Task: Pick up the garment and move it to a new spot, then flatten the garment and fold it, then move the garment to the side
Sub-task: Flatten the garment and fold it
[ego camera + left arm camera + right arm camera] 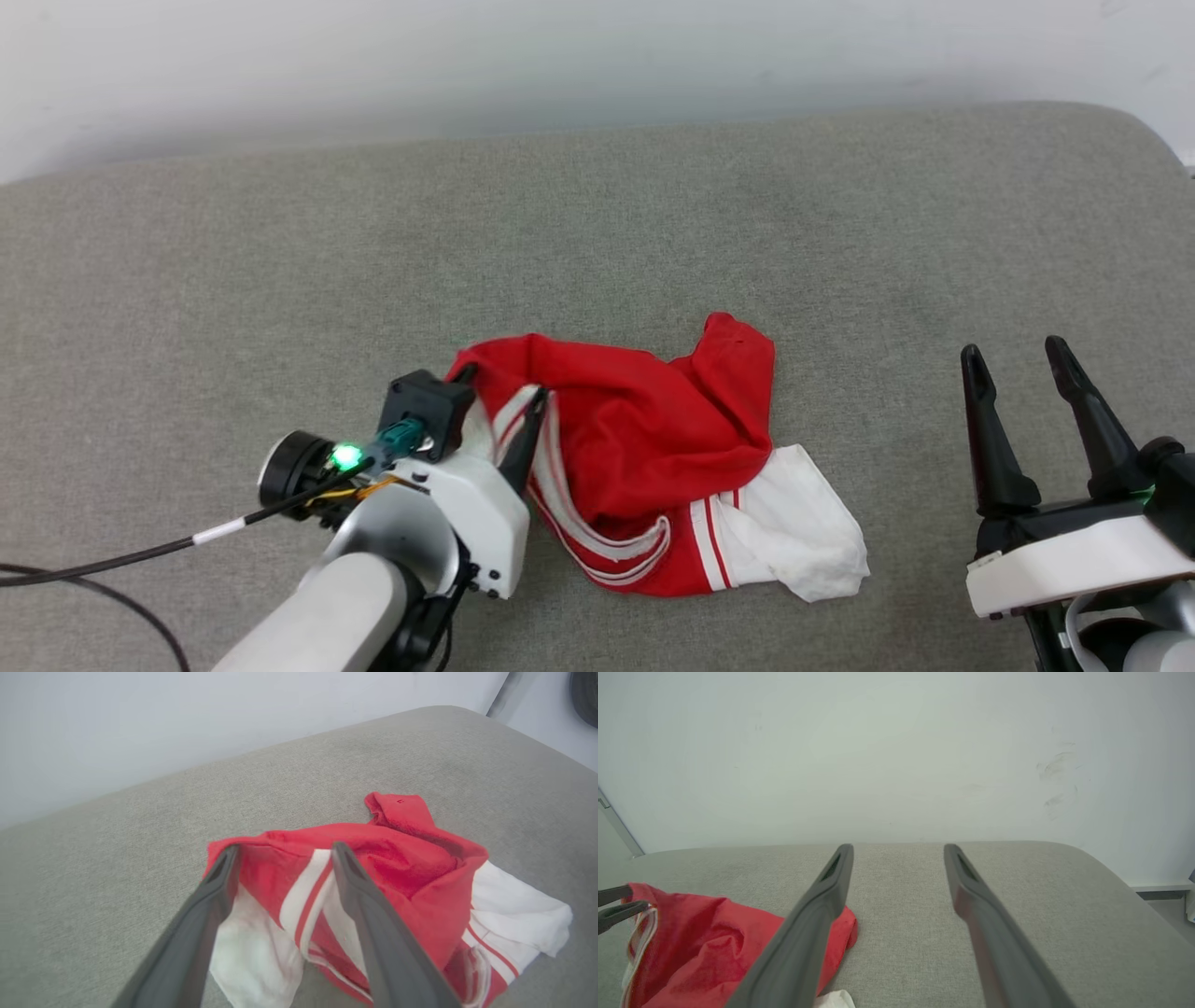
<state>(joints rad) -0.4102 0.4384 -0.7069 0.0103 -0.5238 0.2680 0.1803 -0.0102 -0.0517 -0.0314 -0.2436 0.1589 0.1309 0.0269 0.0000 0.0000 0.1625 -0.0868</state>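
The garment [644,439] lies crumpled in the middle of the grey padded surface [280,261]: red body, one white sleeve [798,537] sticking out at its near right, striped trim along the folds. No lettering shows. My left gripper [499,387] is open at the garment's left edge. In the left wrist view the left gripper [285,851] has a band of striped trim [306,891] and red cloth [416,858] between its fingers. My right gripper [1013,350] stands open well to the right of the garment, holding nothing. The right wrist view has the right gripper [898,848] beside the garment [714,933].
A white wall [597,65] runs along the surface's far edge. The surface's rounded far right corner [1134,126] lies beyond my right gripper. A black cable [112,560] trails from the left wrist toward the lower left. Bare grey padding surrounds the garment.
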